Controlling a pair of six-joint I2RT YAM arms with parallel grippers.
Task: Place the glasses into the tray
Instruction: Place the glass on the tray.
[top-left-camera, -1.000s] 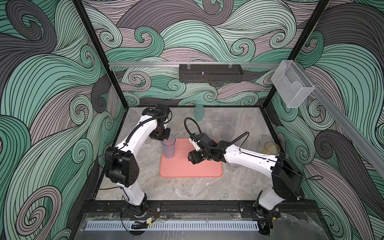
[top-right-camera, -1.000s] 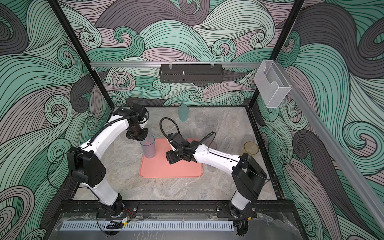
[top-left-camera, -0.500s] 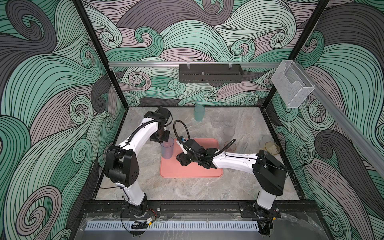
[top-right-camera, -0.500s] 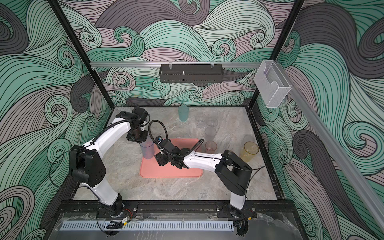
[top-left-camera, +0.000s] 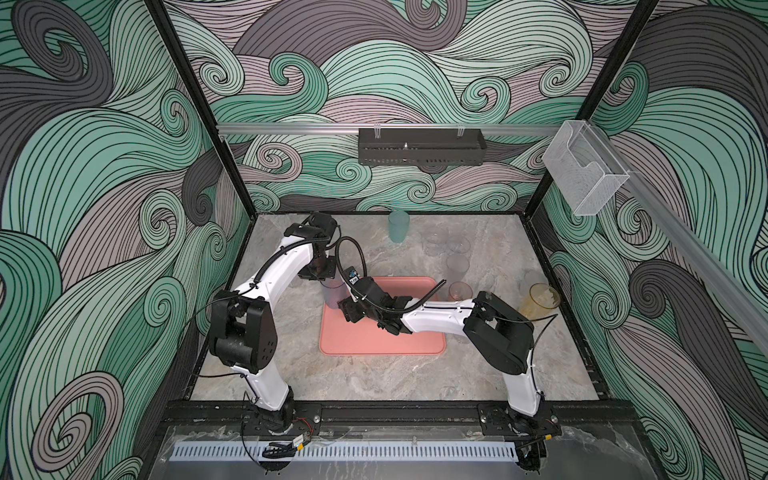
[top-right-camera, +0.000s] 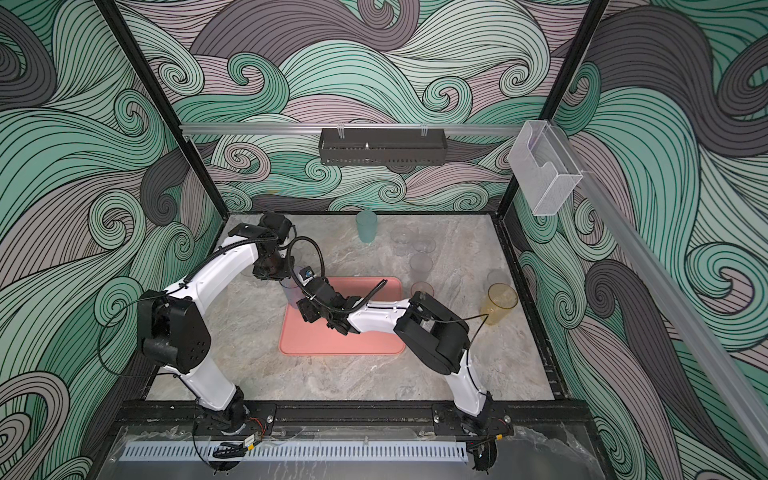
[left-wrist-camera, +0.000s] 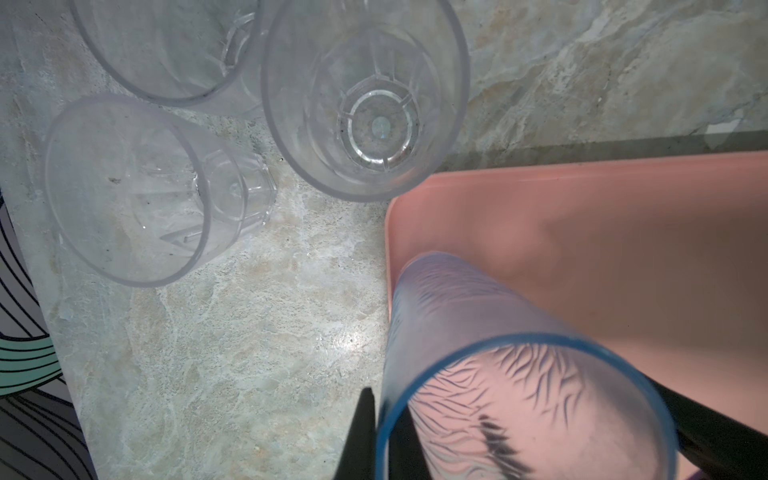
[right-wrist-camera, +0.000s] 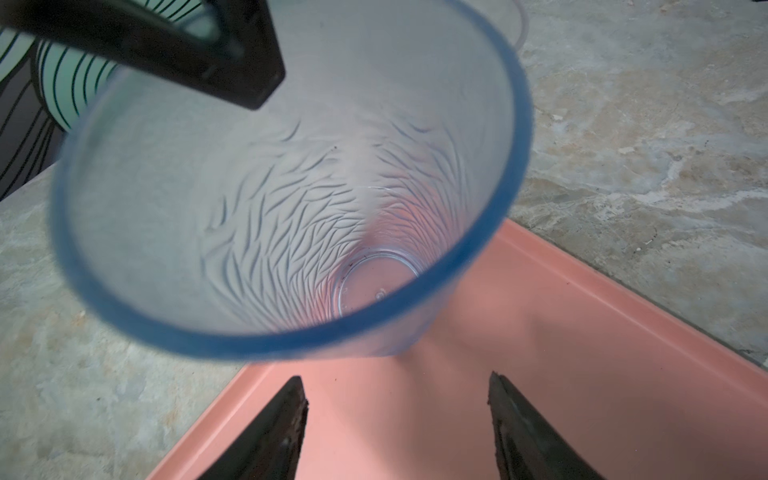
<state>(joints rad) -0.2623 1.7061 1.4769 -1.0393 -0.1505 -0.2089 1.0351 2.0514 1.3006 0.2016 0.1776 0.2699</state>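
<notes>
A tall blue-grey glass (top-left-camera: 332, 293) (top-right-camera: 292, 293) stands upright at the far-left corner of the salmon-pink tray (top-left-camera: 382, 340) (top-right-camera: 345, 345). My left gripper (left-wrist-camera: 380, 399) is shut on its rim from above, one finger outside and one inside the glass (left-wrist-camera: 519, 374). I cannot tell whether its base rests on the tray (left-wrist-camera: 623, 228). My right gripper (right-wrist-camera: 395, 382) (top-left-camera: 347, 309) hangs open over the tray (right-wrist-camera: 582, 374), just short of the glass (right-wrist-camera: 291, 187), with nothing between its fingers.
Three clear glasses (left-wrist-camera: 365, 95) (left-wrist-camera: 137, 191) (left-wrist-camera: 166, 41) stand on the table just off that tray corner. Behind and to the right of the tray stand a teal glass (top-left-camera: 398, 224), clear goblets (top-left-camera: 434, 241), a grey glass (top-left-camera: 457, 266), a short pink one (top-left-camera: 459, 291) and an orange one (top-left-camera: 540, 299).
My right arm has swung left across the tray, bringing its open gripper up to the blue-grey glass. The left gripper and the glass have hardly moved.
</notes>
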